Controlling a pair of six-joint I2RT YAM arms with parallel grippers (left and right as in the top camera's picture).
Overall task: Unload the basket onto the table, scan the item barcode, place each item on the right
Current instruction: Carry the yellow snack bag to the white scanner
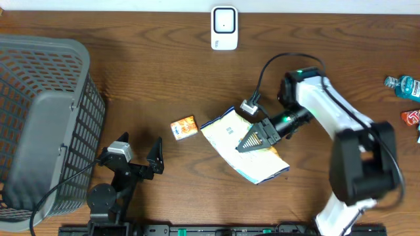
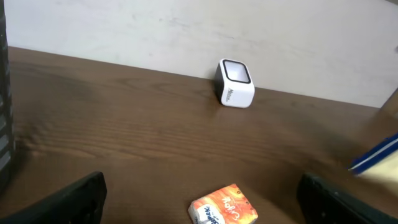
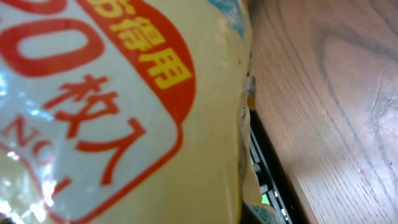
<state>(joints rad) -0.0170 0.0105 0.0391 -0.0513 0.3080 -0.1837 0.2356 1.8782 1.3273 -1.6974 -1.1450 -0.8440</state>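
The right tool point(image 1: 252, 141) is clenched, apparently on the packet point(image 1: 244, 145) mid-bench. The scanner point(image 1: 224, 27) lies beyond it at the far edge. The left tool point(image 1: 136, 152) rests released, farther off.

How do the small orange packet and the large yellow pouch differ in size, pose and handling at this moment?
Size: the small orange packet is far smaller than the large yellow pouch, which spreads above the table centre.
Handling: the packet lies free, untouched, ahead of the open left gripper; the pouch is pinched by the shut right gripper.
Look: the packet is orange and boxy; the pouch is flat, pale yellow with blue edging.
The packet lies on the wooden table; the pouch is held above it.
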